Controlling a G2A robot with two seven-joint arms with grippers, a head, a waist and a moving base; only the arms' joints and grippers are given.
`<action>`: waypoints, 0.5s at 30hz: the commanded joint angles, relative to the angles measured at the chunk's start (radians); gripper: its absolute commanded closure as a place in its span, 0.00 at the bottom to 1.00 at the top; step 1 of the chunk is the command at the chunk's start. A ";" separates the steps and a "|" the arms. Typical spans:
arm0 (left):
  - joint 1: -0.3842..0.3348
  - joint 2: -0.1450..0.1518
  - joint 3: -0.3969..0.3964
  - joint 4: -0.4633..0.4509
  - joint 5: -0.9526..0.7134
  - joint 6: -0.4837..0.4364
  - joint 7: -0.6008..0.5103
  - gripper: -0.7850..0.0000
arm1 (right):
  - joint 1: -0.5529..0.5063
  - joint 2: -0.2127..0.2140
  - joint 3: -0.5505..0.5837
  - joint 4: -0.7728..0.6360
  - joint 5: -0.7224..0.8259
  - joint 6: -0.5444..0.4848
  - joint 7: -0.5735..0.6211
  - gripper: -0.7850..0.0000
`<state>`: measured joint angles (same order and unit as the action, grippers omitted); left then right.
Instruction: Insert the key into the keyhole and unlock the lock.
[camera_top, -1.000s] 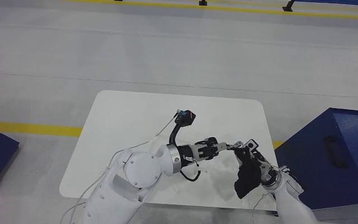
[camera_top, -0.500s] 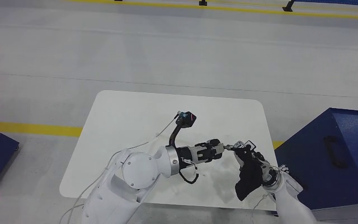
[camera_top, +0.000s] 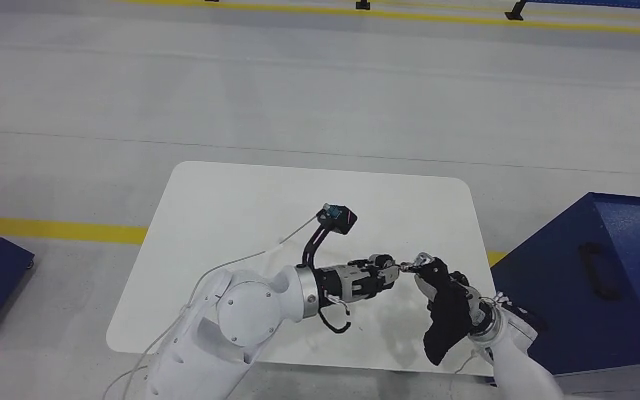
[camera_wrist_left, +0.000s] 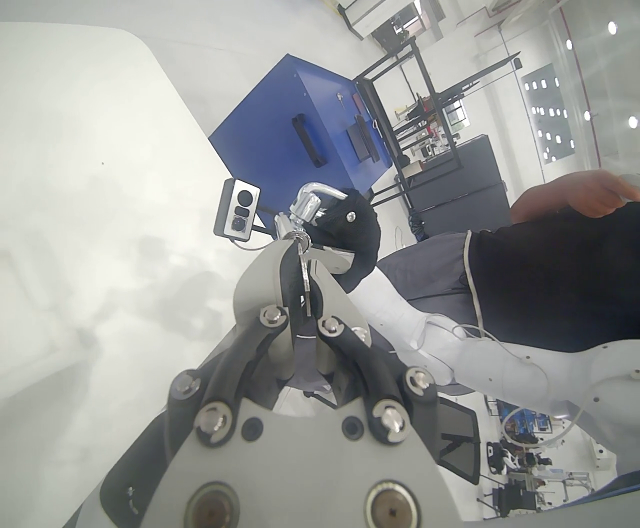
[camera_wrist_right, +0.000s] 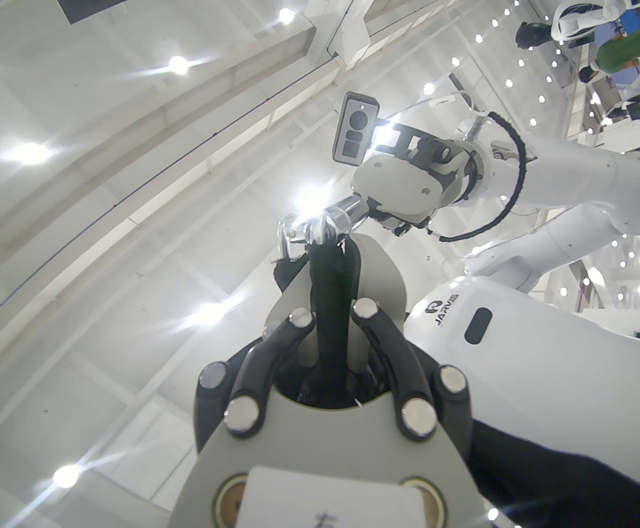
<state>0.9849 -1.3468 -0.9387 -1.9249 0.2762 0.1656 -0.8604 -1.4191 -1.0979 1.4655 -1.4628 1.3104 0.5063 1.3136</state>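
Main risk from here, as I judged it: torque. My L gripper (camera_wrist_left: 297, 256) was clenched on the key (camera_wrist_left: 304, 281), a thin flat strip of bright metal pinched edge-on between dark pads (camera_wrist_left: 291, 287). A turn could let it twist or skid in the grip instead of turning the cylinder. If the blade sat even a bit off-axis w/ the keyhole, pushing would bind or bend it.

Second risk: the lock (camera_wrist_left: 306, 203) itself. My R gripper (camera_wrist_right: 327, 250) was clamped on it through a black knit cover (camera_wrist_left: 357, 227), soft and likely to give. The lock body was polished chrome, rounded and slick. Turning force could spin the whole lock in that hold, or work it loose and drop it onto the table (camera_top: 250, 205).

Position: the lock was held in the air over the near right part of the table, between the two grippers, w/ the L gripper just left of it and the key tip at the lock's end face. It was probably partly in the keyhole, but glare and my own fingers hid how deep, so I couldn't say.

Shapes: the lock had a short round barrel and a curved shiny shackle. The table was white and matte, w/ rounded corners.
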 joint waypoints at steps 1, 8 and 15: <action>0.002 0.001 0.001 -0.003 0.004 -0.008 0.000 1.00 | -0.003 0.010 -0.009 -0.008 0.015 0.011 -0.010 1.00; 0.004 0.004 0.006 -0.009 0.038 -0.016 0.011 1.00 | -0.003 0.045 -0.039 -0.033 0.072 0.042 -0.042 1.00; 0.012 0.008 -0.003 -0.019 0.042 -0.026 0.011 1.00 | 0.003 0.086 -0.065 -0.049 0.134 0.068 -0.068 1.00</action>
<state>0.9958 -1.3389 -0.9394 -1.9437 0.3231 0.1406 -0.8483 -1.4182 -1.0175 1.4006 -1.5129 1.4506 0.5800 1.2401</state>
